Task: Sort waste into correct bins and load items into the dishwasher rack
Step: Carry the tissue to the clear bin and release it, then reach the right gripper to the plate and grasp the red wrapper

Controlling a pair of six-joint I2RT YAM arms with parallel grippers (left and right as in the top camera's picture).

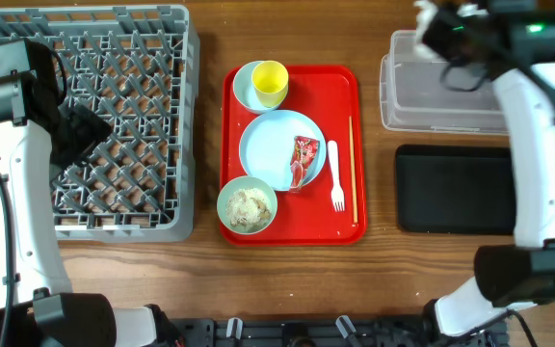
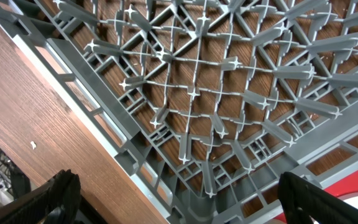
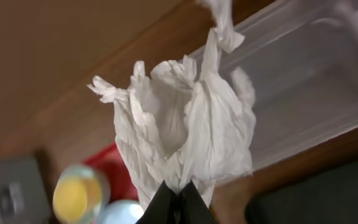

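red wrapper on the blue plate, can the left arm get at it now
Probably yes. The left gripper hangs open and empty over the dishwasher rack; the red wrapper lies uncovered on the pale blue plate. The right gripper, shut on a tissue, is off at the clear tub.

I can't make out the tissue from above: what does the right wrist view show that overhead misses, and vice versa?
Right wrist only: a clear view of the white tissue pinched in the shut right gripper, hanging near the clear tub. Overhead only: the red wrapper on the blue plate, the white fork, the wooden stick. Both: the clear tub, the yellow cup, the red tray.
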